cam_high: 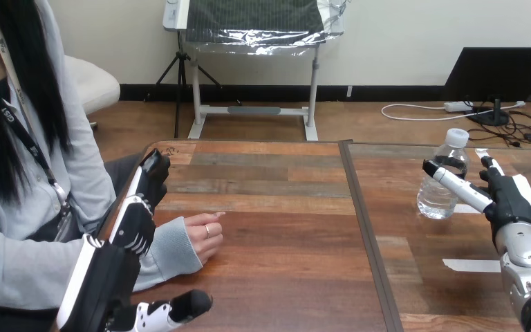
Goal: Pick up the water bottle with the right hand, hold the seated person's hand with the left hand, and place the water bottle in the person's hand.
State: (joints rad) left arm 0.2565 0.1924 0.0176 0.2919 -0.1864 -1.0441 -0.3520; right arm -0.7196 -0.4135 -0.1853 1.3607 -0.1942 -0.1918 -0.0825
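Clear bottle (435, 199) upright, mid-right of frame.
Right hand (508, 200) just right of it, spread, one finger (456, 184) across its front; left hand (137, 221) spread beside person's hand (204, 235).

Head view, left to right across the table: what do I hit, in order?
left robot hand → person's hand → water bottle → right robot hand, which reaches partly across the bottle's front.
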